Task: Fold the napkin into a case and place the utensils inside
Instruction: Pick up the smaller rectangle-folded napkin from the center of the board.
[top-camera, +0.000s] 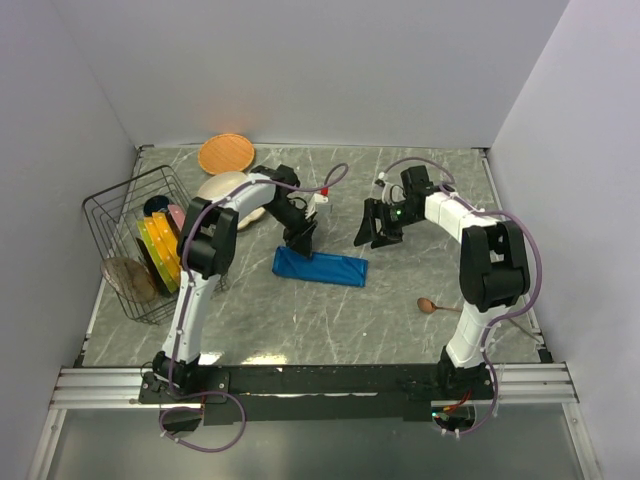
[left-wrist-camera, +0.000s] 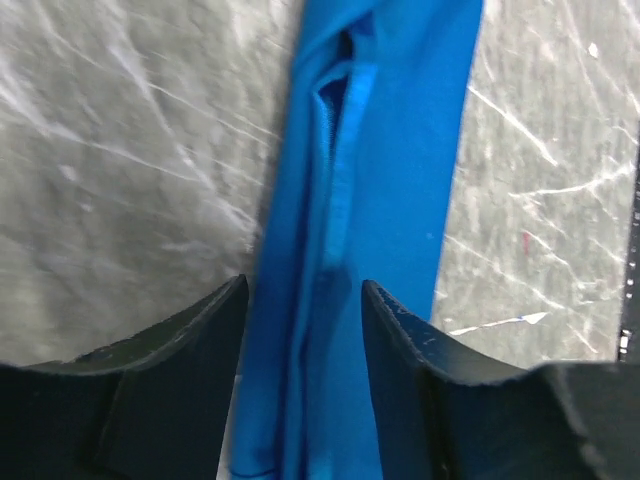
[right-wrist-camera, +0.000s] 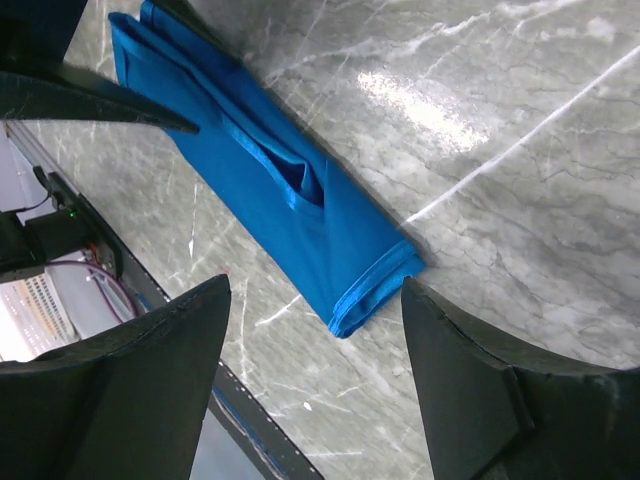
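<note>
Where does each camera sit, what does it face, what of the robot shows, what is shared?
Top external: above and behind the bases, facing the table; both arms show.
Left wrist: close over the case, facing down; its fingers show.
Right wrist: farther off, facing the case's end; its fingers show.
Shared: the case.

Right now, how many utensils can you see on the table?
1: a wooden spoon lying right of the napkin, near the right arm. Others may be hidden from view.
</note>
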